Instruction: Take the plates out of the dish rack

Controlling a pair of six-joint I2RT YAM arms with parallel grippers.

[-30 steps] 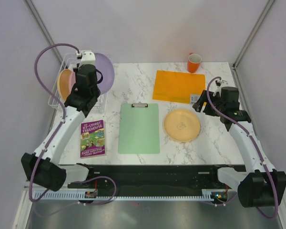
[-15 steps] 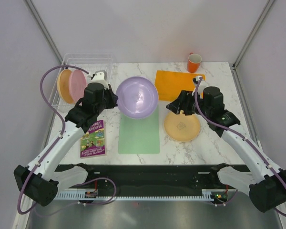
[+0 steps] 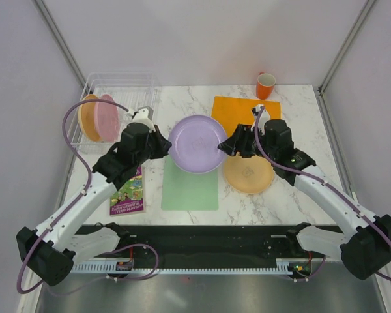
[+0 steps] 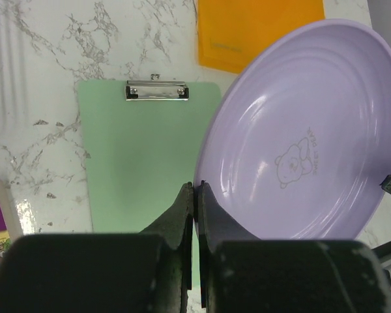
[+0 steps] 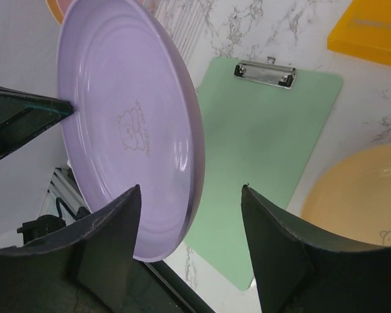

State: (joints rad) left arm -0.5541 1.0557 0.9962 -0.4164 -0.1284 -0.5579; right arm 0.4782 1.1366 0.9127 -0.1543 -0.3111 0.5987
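The left gripper (image 3: 166, 149) (image 4: 195, 195) is clamped on the lilac plate (image 3: 197, 143) (image 4: 300, 130) at its 9 o'clock rim and holds it tilted above the green clipboard (image 3: 189, 192). The right gripper (image 3: 225, 149) (image 5: 190, 190) is spread wide, its jaws straddling the 3 o'clock rim without pinching it. At the table's 10 o'clock, the dish rack (image 3: 120, 81) holds a pink plate (image 3: 107, 117) and a racked yellow-orange plate (image 3: 86, 117), both upright. A flat yellow-orange plate (image 3: 251, 177) lies at 4 o'clock from the lilac one.

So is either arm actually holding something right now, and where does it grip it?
The left gripper pinches the lilac plate by its rim. The right gripper stands open around the opposite rim, not gripping.
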